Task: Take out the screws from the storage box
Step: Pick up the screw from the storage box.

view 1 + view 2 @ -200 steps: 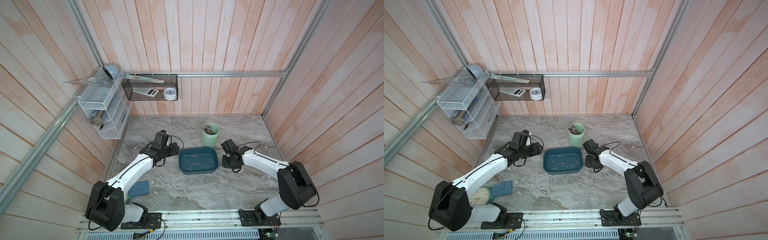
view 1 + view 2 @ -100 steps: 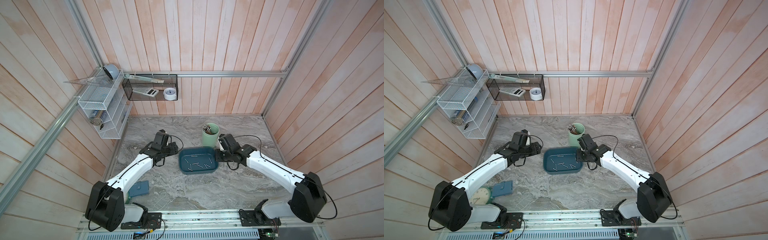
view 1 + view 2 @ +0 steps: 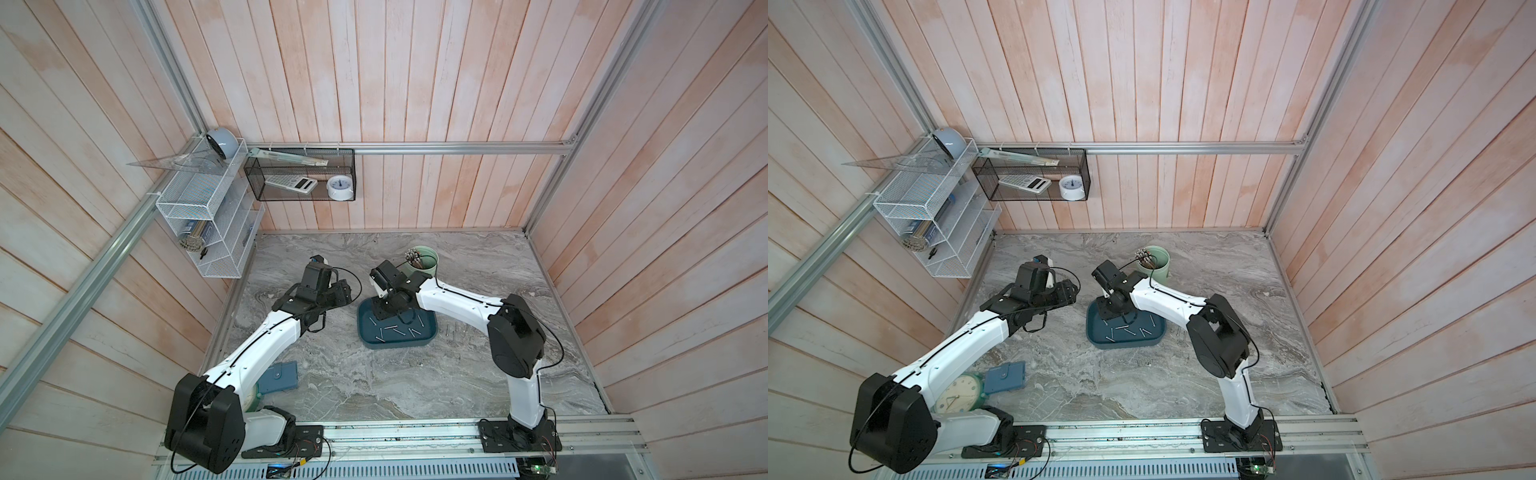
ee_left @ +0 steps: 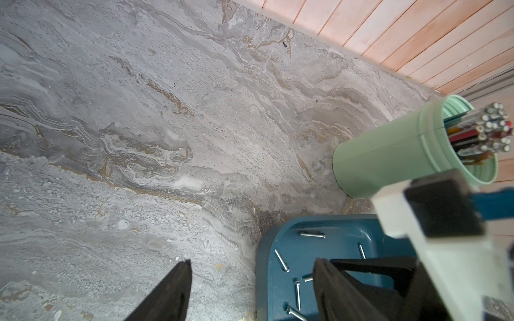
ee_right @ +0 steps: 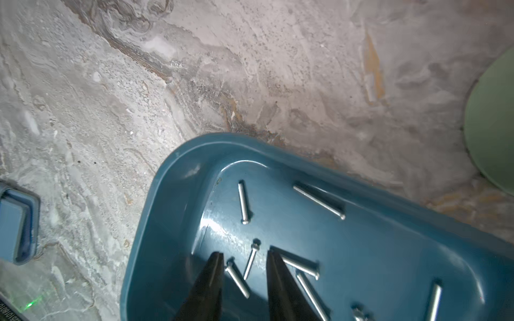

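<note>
The teal storage box (image 3: 395, 344) (image 3: 1121, 343) lies mid-table with several silver screws (image 3: 395, 328) (image 3: 1126, 330) loose on its floor. A few more screws (image 3: 451, 330) lie on the marble to its right. My right gripper (image 3: 380, 311) (image 5: 245, 253) hangs low over the box's far left part, open, and two screws (image 5: 250, 262) lie between its fingers on the box floor. My left gripper (image 3: 345, 291) (image 4: 253, 262) hovers at the box's left rim (image 4: 260, 278), open, gripping nothing.
A pale green cup (image 3: 424, 266) (image 4: 389, 155) of pencil-like sticks stands just behind the box, close to my right arm. A blue-grey case (image 3: 280, 376) (image 5: 14, 222) and a green clock (image 3: 959, 395) lie front left. Wire shelves hang on the back-left walls.
My right arm has swung from the table right of the box to over the box's left part, and its jaws have opened. The left arm has barely moved.
</note>
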Controlling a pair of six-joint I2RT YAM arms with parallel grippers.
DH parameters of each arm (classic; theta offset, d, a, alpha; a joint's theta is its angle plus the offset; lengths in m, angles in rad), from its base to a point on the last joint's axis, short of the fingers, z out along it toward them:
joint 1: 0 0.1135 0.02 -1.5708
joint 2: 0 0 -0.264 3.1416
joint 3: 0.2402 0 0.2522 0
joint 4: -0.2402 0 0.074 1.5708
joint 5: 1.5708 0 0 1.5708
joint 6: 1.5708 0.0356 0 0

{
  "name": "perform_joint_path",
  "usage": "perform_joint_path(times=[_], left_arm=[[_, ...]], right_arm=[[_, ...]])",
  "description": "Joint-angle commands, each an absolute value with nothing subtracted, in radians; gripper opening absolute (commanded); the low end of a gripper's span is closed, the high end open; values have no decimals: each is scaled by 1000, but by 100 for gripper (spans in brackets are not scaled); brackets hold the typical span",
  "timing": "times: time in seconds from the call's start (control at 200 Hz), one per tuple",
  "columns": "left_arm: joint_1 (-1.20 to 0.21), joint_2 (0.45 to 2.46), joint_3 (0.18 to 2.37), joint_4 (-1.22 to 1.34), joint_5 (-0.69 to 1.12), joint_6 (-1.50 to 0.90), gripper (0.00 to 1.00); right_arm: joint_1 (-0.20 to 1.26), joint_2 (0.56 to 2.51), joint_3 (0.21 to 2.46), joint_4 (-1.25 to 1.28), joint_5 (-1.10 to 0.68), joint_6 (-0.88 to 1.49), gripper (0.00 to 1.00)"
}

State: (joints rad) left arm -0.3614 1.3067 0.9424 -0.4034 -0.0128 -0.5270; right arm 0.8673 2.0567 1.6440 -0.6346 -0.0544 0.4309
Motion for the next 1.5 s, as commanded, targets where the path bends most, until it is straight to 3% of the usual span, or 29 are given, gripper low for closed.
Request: perform_joint_path(times=[0.0,0.37,1.035,1.135,1.285,1.49], left_arm=[[-354,1292,937,-390,-32,-529,74],[-337,1299,936,-384,-6,-542,75],[-337,1318,937,-385,-6,-542,75],[-337,1318,938,-385,-5,-541,75],[-337,1321,936,-380,4,-542,75],[-337,1320,939,-380,16,-543,75]], right_arm=[[882,2119,1725,-719,-71,402,32],[918,2258,1849,-825,-33,375,31],[925,2366,1885,-922,125,395,18],[925,2378,1898,-937,147,399,12],[923,2348,1900,-939,145,402,4],[921,2189,1799,-810,81,425,1]])
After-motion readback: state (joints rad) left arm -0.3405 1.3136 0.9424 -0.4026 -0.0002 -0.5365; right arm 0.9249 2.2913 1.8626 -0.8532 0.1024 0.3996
